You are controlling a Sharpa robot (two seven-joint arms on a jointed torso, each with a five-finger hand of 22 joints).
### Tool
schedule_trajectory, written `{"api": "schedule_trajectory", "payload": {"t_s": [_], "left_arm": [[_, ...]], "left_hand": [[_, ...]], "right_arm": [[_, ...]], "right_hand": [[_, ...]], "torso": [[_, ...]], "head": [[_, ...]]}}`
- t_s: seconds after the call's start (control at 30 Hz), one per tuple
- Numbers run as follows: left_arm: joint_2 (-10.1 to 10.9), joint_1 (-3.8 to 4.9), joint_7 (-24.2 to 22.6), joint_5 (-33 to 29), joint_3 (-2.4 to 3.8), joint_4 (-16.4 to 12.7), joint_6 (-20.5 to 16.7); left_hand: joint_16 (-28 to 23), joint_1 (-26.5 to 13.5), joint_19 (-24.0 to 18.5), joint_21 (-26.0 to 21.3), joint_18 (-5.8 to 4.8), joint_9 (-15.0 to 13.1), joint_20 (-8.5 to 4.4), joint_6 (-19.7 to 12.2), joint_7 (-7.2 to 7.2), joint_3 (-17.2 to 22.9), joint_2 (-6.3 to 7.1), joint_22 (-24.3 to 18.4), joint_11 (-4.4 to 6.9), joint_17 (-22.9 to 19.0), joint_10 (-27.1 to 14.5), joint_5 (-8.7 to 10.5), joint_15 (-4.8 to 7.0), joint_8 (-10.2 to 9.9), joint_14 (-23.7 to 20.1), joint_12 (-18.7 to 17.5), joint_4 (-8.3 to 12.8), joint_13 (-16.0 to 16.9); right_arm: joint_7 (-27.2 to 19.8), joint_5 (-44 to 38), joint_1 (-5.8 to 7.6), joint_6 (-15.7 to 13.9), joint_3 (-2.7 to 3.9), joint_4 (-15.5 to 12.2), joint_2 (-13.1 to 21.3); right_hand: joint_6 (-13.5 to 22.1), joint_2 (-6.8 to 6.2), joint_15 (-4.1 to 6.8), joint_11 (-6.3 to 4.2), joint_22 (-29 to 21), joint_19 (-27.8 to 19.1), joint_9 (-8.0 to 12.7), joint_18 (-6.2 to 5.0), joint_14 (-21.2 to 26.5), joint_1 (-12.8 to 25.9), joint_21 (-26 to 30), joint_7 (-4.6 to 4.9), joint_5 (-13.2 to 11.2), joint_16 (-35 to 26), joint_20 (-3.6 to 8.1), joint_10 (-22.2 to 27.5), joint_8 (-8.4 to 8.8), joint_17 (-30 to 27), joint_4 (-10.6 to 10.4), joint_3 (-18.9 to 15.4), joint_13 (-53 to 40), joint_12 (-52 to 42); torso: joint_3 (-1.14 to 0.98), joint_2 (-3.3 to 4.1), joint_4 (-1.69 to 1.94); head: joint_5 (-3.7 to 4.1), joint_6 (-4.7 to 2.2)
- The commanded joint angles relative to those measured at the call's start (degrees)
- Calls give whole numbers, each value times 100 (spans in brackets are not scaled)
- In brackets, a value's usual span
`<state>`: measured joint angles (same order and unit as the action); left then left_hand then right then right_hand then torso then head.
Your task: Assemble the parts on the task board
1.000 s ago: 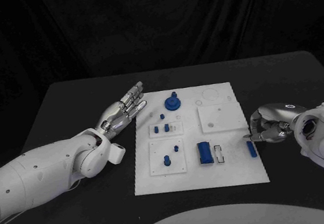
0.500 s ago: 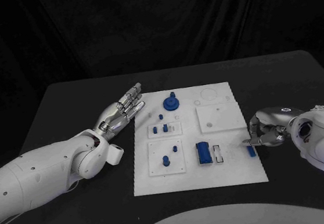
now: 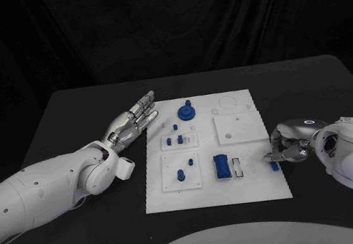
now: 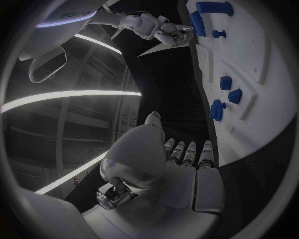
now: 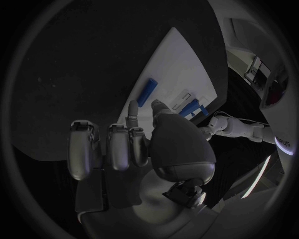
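The white task board [image 3: 255,186] lies mid-table with blue parts on it: a round knobbed piece [image 3: 189,112], small pegs [image 3: 181,174], and a thick block [image 3: 223,166]. A blue bar [image 3: 275,165] lies flat by the board's right edge and shows again as the blue bar [image 5: 147,90]. My right hand [image 3: 286,145] hovers at the bar's far end, thumb and forefinger tips [image 5: 132,108] pointing at it with a small gap; the bar lies free. My left hand [image 3: 134,120] is flat with fingers stretched, off the board's far left corner, holding nothing.
A raised white square plate [image 3: 238,127] sits on the board's right half, and an open slot [image 3: 237,168] lies beside the block. The left wrist view shows the board [image 4: 261,59] and the right hand [image 4: 163,30] far across it. Black table surrounds the board.
My right hand has crept a little nearer along the board's right edge and now covers the bar's far end. The left arm and the parts have not moved.
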<state>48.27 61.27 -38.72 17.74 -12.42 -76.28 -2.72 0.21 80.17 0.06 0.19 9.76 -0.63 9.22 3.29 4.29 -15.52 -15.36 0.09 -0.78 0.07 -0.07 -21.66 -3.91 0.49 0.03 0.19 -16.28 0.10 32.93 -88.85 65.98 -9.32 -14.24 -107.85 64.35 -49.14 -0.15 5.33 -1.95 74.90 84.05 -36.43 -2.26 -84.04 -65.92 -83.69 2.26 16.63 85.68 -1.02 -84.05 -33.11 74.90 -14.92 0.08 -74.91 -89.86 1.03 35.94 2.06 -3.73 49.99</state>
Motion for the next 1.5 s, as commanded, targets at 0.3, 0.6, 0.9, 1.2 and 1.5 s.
{"api": "schedule_trajectory", "payload": {"t_s": [0.3,0.6,0.9,1.2,1.5], "left_arm": [[-9,-7,-302,-29,5,-9,128],[-17,-7,-278,-29,5,-1,157],[-27,-9,-261,-29,5,14,176],[-40,-12,-250,-29,5,32,186],[-47,-13,-235,-29,5,40,192]], "left_hand": [[-21,119,1,-12,-11,-15,85,42,-95,70,-4,-2,-113,-7,7,-91,-64,34,-3,-19,6,-10],[-21,171,9,-5,-14,-21,122,81,-164,102,1,5,-137,-7,7,-149,-107,42,-3,-19,25,-10],[-21,244,12,-2,-18,-24,146,102,-217,149,10,7,-187,-7,7,-257,-129,44,-3,-19,69,-10],[-21,271,17,2,-17,-24,152,108,-233,169,12,10,-223,-7,7,-317,-133,45,-3,-19,87,-10],[-21,285,18,3,-16,-26,157,115,-238,181,14,11,-264,-7,7,-346,-136,46,-3,-19,97,-10]], "right_arm": [[70,-57,-136,235,-1,63,-56],[-81,-57,-188,135,0,57,-85],[-238,-32,-203,-34,0,43,-113],[-404,915,-207,-404,2,40,-150],[-550,2165,-203,-827,11,-28,-131]], "right_hand": [[-42,-11,-10,29,1283,311,45,55,-407,-51,30,29,75,-47,-5,-595,188,489,20,19,-1509,-14],[-146,-27,-16,36,1282,308,122,54,-404,-396,38,36,991,-54,-17,-595,555,479,241,248,-1509,-14],[-266,-211,-40,75,1278,299,274,51,-402,-951,57,95,2309,-58,-35,-595,965,471,787,1039,-1509,-14],[-274,-361,-108,154,1272,290,369,46,-393,-858,77,190,2192,-77,-91,-595,1212,433,1072,1669,-1509,-14],[-299,-379,-144,192,1275,296,507,49,-393,-637,65,230,2179,-79,-126,-595,1391,427,1097,1888,-1509,-14]], "torso": [[-2,-8,-2],[-4,-9,-2],[0,-9,-4],[-2,-10,10],[3,-10,4]], "head": [[-20,1],[-29,1],[-20,1],[-16,1],[-35,1]]}}
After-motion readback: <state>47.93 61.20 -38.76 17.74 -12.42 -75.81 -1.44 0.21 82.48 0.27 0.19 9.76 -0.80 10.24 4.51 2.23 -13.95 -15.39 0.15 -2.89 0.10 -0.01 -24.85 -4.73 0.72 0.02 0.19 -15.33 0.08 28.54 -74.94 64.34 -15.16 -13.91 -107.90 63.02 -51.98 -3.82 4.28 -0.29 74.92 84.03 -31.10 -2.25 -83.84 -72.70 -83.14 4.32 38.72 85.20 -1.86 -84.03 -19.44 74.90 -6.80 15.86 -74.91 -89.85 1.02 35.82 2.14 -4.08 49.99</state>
